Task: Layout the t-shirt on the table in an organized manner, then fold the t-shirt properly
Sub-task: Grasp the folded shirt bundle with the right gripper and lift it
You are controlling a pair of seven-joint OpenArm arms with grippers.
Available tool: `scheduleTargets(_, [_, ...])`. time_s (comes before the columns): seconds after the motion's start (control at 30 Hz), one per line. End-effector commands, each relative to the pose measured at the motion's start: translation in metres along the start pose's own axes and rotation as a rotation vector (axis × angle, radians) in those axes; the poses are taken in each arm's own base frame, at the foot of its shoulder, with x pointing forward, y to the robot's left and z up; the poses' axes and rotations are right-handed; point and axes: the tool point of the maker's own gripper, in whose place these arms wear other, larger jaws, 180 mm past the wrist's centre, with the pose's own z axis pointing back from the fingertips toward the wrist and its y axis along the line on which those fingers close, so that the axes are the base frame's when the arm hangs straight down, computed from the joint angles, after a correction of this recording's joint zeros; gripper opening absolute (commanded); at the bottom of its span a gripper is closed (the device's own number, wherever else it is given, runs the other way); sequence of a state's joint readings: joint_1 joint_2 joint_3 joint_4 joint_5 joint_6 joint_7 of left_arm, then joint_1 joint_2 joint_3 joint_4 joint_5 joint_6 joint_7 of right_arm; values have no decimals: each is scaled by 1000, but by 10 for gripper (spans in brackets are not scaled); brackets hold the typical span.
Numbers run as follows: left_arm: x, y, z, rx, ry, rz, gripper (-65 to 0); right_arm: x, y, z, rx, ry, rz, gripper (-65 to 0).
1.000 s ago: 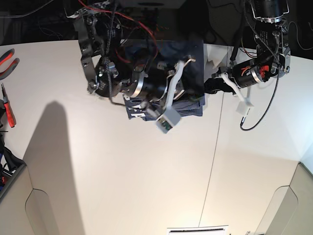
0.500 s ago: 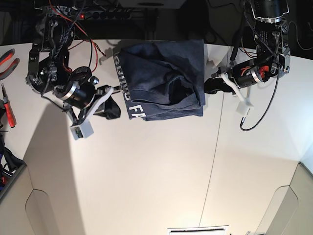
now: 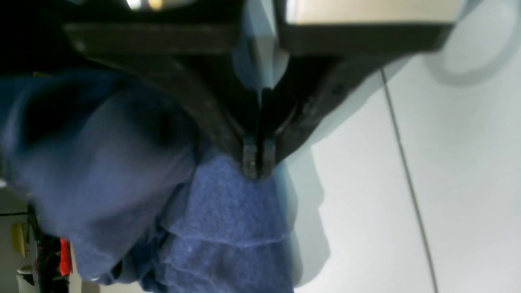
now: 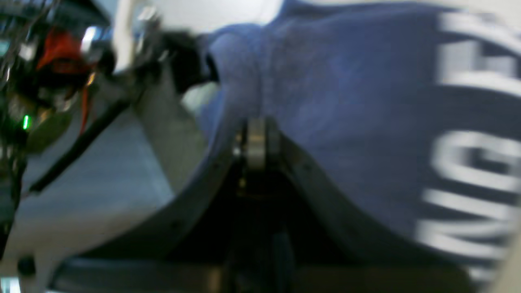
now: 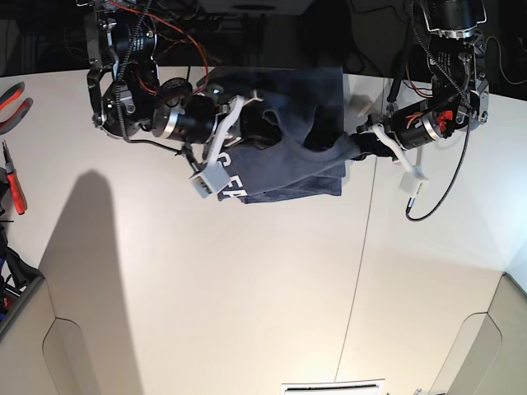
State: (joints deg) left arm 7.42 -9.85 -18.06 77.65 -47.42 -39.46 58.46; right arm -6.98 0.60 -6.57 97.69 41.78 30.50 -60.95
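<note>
Near counter (image 5: 247,313) bare and white, a thin dark seam (image 5: 358,271) running from 6 o'clock up toward the shirt's right edge; arm shadow (image 5: 90,239) lies across the counter at 9 o'clock.

T-shirt (image 5: 292,173) sits at the far side, about 12 o'clock, bunched — navy, partly doubled over itself, a strip of white lettering (image 5: 235,188) showing at its near-left corner; its near edge rests on the counter, upper layers lifted and creased.

Left fingers (image 3: 258,162) — at the shirt's right edge in the base view, about 2 o'clock (image 5: 356,145); clenched tip to tip, holding nothing, layered hems (image 3: 228,240) lying below them in the wrist view.

Right fingers (image 4: 256,142) — over the shirt's left part, about 11 o'clock in the base view (image 5: 263,123); pressed together with no gap, tips against the navy cloth; whether cloth is pinched between them I cannot tell, the wrist view is blurred; white letters (image 4: 468,162) lie at 3 o'clock of the tips.

Red-handled tools (image 5: 12,148) at the far-left counter edge, well apart from the shirt.
</note>
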Motion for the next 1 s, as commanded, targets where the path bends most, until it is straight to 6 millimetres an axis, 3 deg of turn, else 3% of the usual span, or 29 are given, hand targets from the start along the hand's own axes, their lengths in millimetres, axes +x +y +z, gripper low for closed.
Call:
scheduleTargets(0.0, [16,-4,3,-16,-48,-23,-650,7,16,-3,49,-15,37,-650])
scheduleTargets(0.17, [20,-6,4,-30,-66,-11,-650,-13,56,-25,157,85,109,-650])
scheduleTargets(0.27, [37,-9,14,-76,-160,49,-650,-18,71,-31,194,105,129,-650])
scheduleTargets(0.47, [91,13,75,-60,-451,125,-650,-15,73,-32,197,99,136,-650])
scheduleTargets(0.6, [112,30,120,13,-569,103,-650,-3,64,-32,159,89,188,-650])
scheduleTargets(0.7, [117,40,137,54,-586,87,-650,18,39,-32,38,79,301,-650])
scheduleTargets(0.83, [118,42,141,64,-584,78,-650,57,6,-26,-148,85,516,-650])
scheduleTargets(0.97, [118,39,137,53,-572,75,-650,77,5,-22,-159,140,696,-650])
